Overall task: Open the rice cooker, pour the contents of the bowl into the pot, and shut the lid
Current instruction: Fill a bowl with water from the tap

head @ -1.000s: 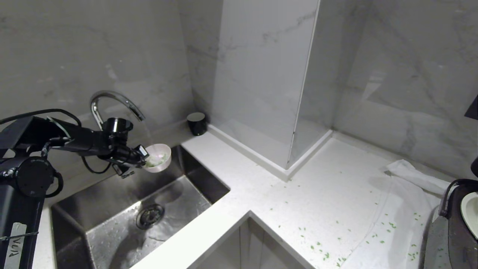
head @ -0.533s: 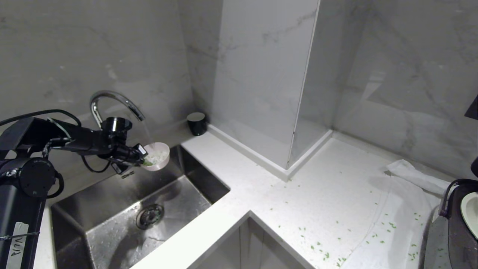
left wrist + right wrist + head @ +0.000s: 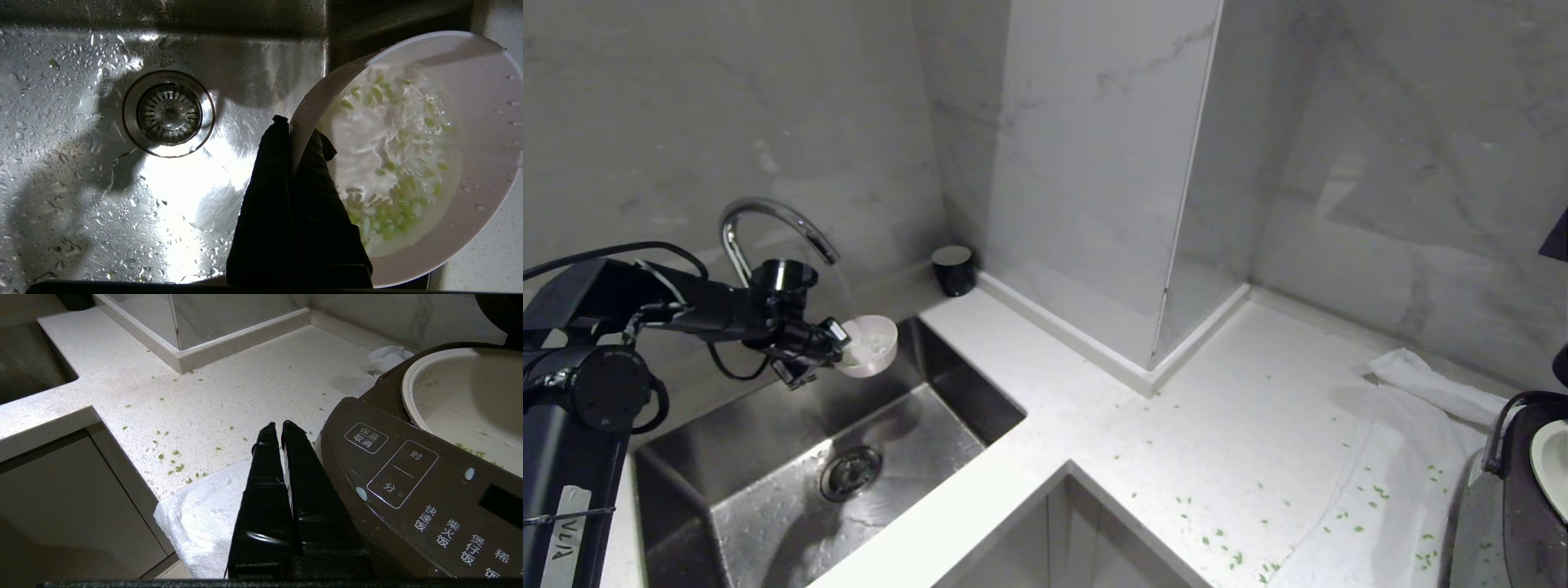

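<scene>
Marble walls wrapped around a white speckled counter [image 3: 1045, 384] with a steel sink [image 3: 768, 457] sunk into its left end. Over that sink the left gripper [image 3: 837, 349] had its fingers [image 3: 286, 183] pinched on the rim of the bowl [image 3: 872, 347], one inside and one outside, holding it right under the curved tap [image 3: 768, 220] with a thin stream of water running in. The contents of the bowl [image 3: 392, 163], green bits and pale grains, were swirling in the water. Way over on the right sat the rice cooker [image 3: 408, 477], with the pot [image 3: 466, 396] showing and a few green scraps stuck inside. The right gripper [image 3: 278, 428] hung just beside its button panel, fingers pressed together on nothing, above a white towel [image 3: 204, 514]. Green flecks [image 3: 1233, 559] were scattered across the counter near it.
</scene>
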Tool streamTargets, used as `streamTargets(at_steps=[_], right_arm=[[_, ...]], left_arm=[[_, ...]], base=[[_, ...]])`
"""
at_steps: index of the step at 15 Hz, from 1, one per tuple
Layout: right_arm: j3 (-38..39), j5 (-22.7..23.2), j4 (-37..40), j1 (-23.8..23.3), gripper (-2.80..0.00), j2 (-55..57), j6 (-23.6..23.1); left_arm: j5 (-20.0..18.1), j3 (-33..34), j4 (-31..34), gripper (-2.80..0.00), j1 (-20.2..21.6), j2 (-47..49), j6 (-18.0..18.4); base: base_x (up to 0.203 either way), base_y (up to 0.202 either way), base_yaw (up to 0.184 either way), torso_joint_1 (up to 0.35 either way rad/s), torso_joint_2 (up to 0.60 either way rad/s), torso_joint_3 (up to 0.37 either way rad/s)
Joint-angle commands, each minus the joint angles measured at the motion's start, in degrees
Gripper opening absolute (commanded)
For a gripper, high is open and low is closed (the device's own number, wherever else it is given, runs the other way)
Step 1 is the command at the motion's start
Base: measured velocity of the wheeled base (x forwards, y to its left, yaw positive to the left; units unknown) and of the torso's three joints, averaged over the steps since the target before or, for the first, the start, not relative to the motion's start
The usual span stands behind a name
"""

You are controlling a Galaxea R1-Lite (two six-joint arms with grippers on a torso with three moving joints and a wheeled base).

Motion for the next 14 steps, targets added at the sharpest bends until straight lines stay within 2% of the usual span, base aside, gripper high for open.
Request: streamTargets(at_steps=[1, 11, 14], right_arm=[[0.01, 0.03, 0.04, 0.03, -2.80, 0.07, -0.03], [0.01, 0.03, 0.04, -0.01, -2.80, 0.07, -0.03], [0.01, 0.03, 0.04, -0.01, -2.80, 0.07, -0.03]], left_arm=[[0.06, -0.27, 0.12, -2.80, 0.19, -0.76, -0.12], [0.30, 1.64, 1.39, -2.80, 0.45, -1.43, -0.15], [-0.07, 4.13, 4.01, -2.80, -0.36, -3.33, 0.33]], base=[[0.000, 0.000, 0.000, 0.000, 0.00, 0.000], [0.000, 0.000, 0.000, 0.000, 0.00, 0.000], [0.000, 0.000, 0.000, 0.000, 0.00, 0.000]])
